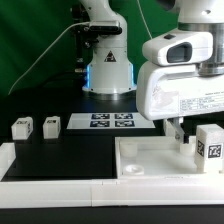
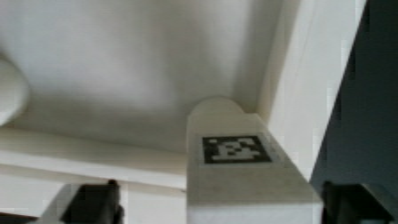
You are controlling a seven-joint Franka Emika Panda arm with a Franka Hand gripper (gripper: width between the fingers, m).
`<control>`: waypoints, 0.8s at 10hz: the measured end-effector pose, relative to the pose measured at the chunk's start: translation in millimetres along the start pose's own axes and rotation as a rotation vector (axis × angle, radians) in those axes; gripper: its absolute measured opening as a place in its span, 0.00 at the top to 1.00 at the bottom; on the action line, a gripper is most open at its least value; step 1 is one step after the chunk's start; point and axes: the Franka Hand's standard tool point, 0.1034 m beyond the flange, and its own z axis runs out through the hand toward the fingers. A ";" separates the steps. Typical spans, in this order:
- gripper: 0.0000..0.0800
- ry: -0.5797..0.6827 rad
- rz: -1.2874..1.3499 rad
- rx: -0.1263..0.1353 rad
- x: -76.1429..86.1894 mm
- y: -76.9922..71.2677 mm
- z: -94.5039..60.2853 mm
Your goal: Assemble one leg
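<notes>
Risk first: the small white plastic leg block with a black-and-white square tag (image 2: 237, 170) sits between my fingers (image 2: 199, 205) over the large flat white square part with round corner sockets (image 1: 150, 160). If it is tilted or off the socket when I press, I judge it could jam or slip out.

Fingers: dark tips (image 2: 93, 200) stand on either side of the leg at the wrist frame's lower edge, widely spread. Contact looks likely, but I cannot tell for certain.

Exterior frame: my hand at right centre; three more legs (image 1: 22, 128) on the black tabletop (image 1: 60, 150).
</notes>
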 end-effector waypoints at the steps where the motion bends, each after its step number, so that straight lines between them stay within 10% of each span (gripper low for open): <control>1: 0.46 0.000 0.000 0.000 0.0 0.0 0.0; 2: 0.64 0.000 0.000 0.000 0.0 0.1 0.0; 8: 0.63 0.002 0.278 0.005 -0.1 -1.4 0.5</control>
